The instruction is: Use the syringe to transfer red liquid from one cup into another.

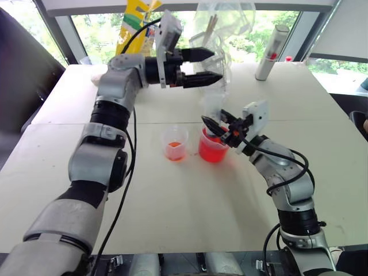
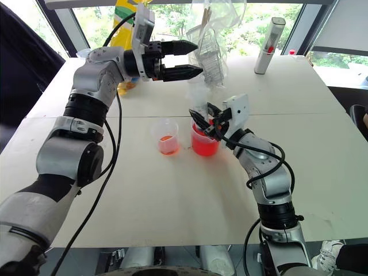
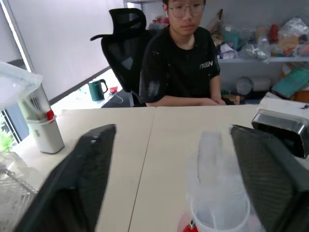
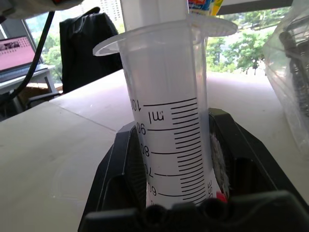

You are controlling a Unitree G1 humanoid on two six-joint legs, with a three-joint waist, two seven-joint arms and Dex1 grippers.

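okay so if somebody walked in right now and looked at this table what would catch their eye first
Probably the bright red liquid in the wider beaker at mid-table, where the right gripper holds the clear syringe upright over it. Beside it stands the small cup with a little red at the bottom. Above them the left gripper hangs open over the syringe's plunger, and in the left wrist view a person sits across the table.

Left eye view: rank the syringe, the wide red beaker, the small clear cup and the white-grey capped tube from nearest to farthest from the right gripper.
1. Syringe: clamped in the right gripper.
2. Wide red beaker: directly below the gripper.
3. Small clear cup: beside the beaker, toward the robot's left.
4. White-grey capped tube: upright at the table's far side.
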